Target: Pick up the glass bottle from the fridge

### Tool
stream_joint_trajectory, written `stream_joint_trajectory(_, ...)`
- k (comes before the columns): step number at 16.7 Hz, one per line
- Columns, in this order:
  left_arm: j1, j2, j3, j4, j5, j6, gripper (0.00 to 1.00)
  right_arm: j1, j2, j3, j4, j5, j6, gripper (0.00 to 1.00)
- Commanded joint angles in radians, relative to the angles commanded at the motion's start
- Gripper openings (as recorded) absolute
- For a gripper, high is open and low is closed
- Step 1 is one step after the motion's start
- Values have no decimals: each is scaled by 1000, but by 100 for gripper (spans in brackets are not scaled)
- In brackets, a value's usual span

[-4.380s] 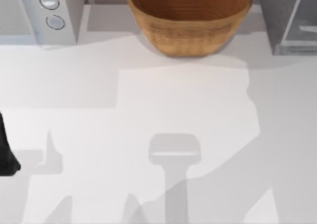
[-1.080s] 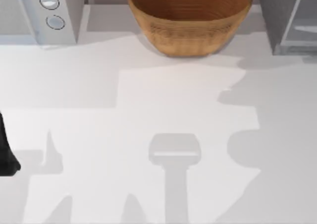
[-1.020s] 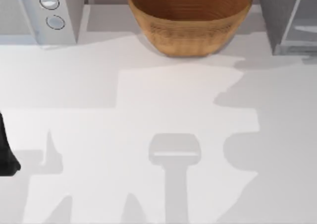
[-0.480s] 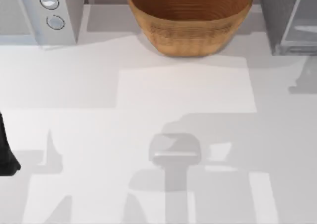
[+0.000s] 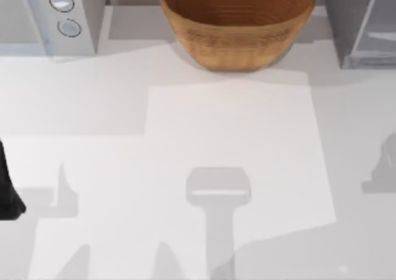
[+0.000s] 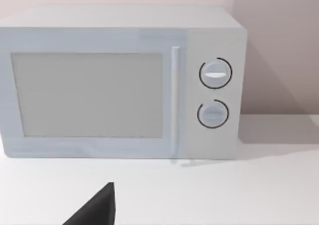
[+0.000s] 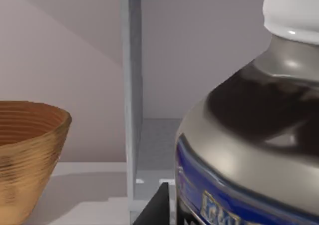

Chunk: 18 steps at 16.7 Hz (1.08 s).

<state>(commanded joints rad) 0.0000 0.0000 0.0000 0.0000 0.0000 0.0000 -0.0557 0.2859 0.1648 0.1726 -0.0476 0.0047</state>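
The glass bottle (image 7: 249, 135) looms close in the right wrist view, with a white cap, dark contents and a blue label. One dark finger (image 7: 158, 205) of my right gripper (image 7: 234, 207) presses against its side; the other finger is hidden behind it. Behind the bottle stands the fridge (image 7: 132, 100), showing its pale frame edge and grey interior. From above, the fridge (image 5: 362, 23) is the dark grey box with a translucent panel at the back right. My left arm (image 5: 6, 193) is parked at the table's left edge.
A woven bowl (image 5: 238, 20) stands at the back centre, just left of the fridge, and its rim (image 7: 27, 135) also appears in the right wrist view. A white microwave (image 5: 46, 17) with two knobs sits at the back left, facing the left wrist (image 6: 124, 85).
The right arm's shadow has slid from beside the fridge toward the near right of the table. The left arm, bowl and microwave have not moved.
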Motion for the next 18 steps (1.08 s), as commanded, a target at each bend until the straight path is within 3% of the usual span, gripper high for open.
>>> stream_joint_trajectory(7,0,0,0,0,0,0,100,56,-286,-165,-173,48,-5,0)
stream_joint_trajectory(13,0,0,0,0,0,0,100,60,-273,-155,-163,51,-3,0)
stream_joint_trajectory(18,0,0,0,0,0,0,100,197,-85,-10,-19,163,5,0)
